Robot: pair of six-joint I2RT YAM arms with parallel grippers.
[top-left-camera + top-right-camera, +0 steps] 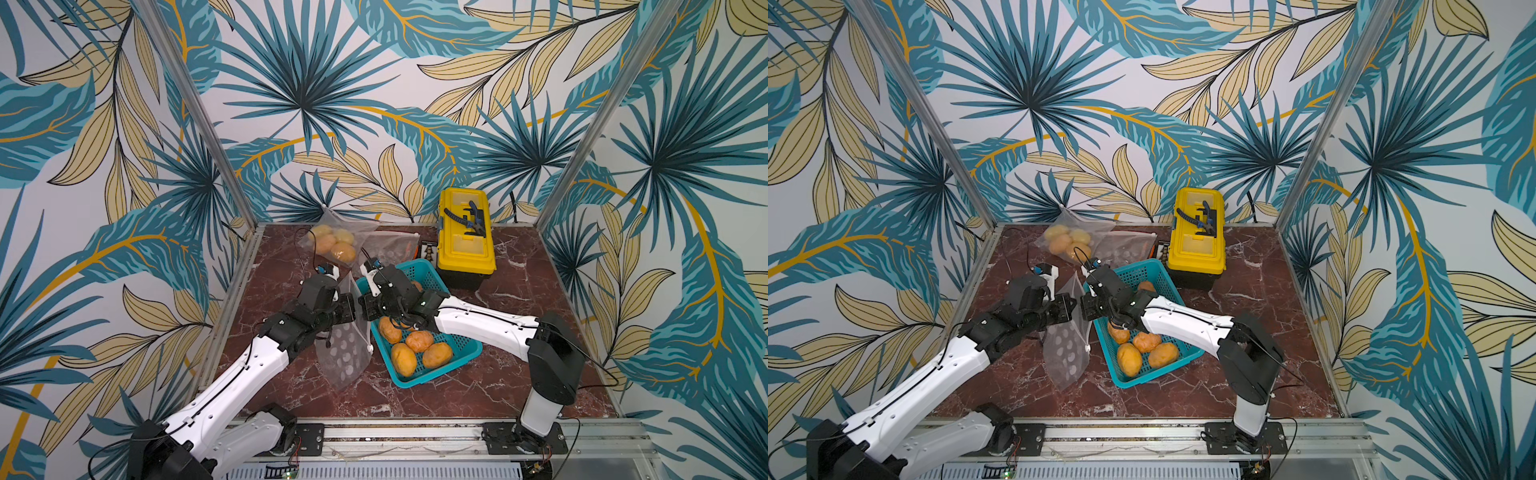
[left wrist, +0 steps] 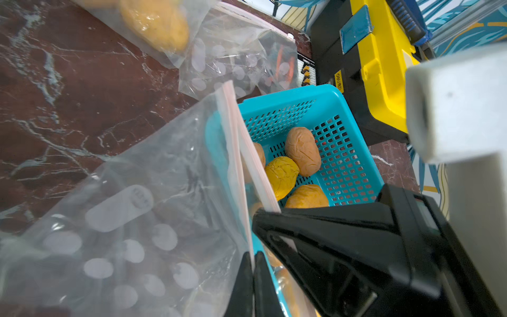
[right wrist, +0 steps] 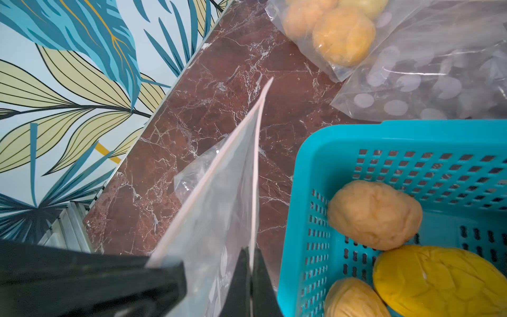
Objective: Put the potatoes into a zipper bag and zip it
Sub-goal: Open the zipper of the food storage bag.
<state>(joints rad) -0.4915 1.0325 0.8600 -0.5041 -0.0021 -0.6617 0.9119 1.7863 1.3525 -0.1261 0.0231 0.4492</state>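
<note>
My left gripper is clamped on one lip of the clear zipper bag. My right gripper pinches the opposite lip, and the mouth is parted between them. The bag hangs just beside the teal basket, where the potatoes lie. A filled bag rests near the back wall.

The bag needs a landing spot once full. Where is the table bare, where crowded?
Bare: the front strip between basket and front rail; the right side between toolbox, right arm and wall. Crowded: the back, with filled bag, flat bag and toolbox; the middle, around the held bag.
</note>
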